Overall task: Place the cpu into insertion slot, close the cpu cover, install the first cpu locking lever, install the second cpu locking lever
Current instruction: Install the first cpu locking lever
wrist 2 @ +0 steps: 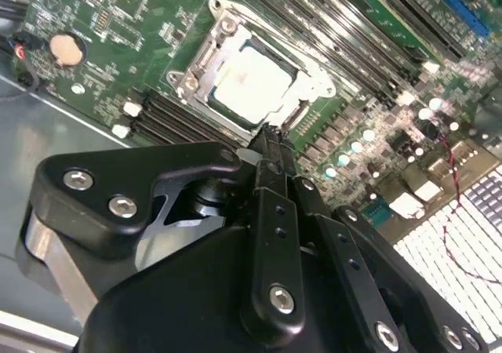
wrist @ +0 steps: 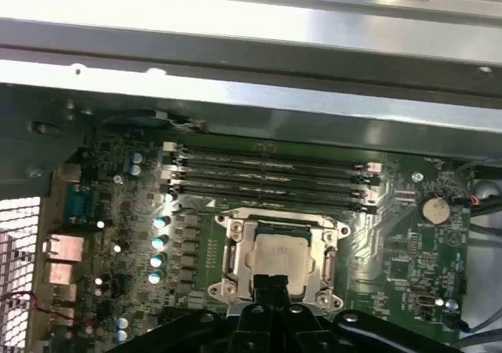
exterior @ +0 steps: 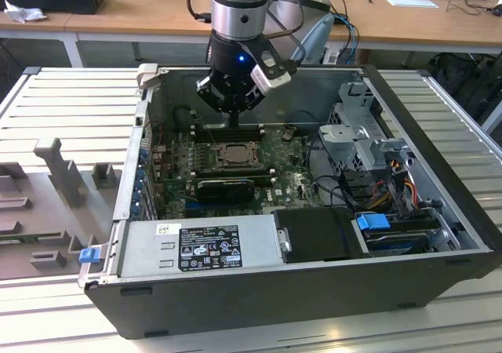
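From where I stand, the worry is the closed fingers dragging sideways across the cpu cover (wrist: 276, 260) and bending it, since the gripper (exterior: 233, 120) hangs so close above the board. The cpu (wrist 2: 252, 84) lies seated in the insertion slot (exterior: 234, 154), cover down around it. The pinched-together fingertips (wrist 2: 269, 137), holding nothing, sit just beside the socket's edge, near the memory slots (wrist: 271, 174).

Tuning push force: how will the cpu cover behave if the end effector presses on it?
The cpu cover looks like thin sheet metal with a cut-out middle, so probably stiff at its edges yet springy. It appears to lie flat over the cpu, so unlikely to tip. Its smooth metal may let the end effector slip sideways.
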`<state>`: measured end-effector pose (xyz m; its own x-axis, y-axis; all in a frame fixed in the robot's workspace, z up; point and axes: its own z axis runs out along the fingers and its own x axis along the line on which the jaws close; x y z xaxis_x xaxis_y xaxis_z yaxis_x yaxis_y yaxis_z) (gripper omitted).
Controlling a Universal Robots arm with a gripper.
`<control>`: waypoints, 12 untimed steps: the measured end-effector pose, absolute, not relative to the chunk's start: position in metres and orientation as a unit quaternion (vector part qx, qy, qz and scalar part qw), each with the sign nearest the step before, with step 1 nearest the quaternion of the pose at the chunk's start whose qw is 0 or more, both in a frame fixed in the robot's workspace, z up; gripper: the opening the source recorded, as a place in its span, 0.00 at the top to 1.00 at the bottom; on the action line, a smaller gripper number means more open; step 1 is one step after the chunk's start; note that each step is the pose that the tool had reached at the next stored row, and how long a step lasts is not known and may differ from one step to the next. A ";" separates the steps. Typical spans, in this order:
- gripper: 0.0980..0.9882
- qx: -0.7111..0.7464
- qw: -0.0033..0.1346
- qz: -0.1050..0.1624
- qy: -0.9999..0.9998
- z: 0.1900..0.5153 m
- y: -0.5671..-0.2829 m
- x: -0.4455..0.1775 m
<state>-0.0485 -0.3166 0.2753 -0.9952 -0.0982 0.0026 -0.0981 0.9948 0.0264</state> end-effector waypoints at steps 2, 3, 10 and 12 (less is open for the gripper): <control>0.99 0.049 0.001 -0.013 -0.999 0.275 -0.317 -0.058; 0.99 0.049 0.000 -0.014 -0.999 0.275 -0.317 -0.063; 0.99 0.046 -0.002 -0.026 -0.999 0.271 -0.316 -0.086; 0.99 0.045 -0.002 -0.026 -0.999 0.267 -0.316 -0.094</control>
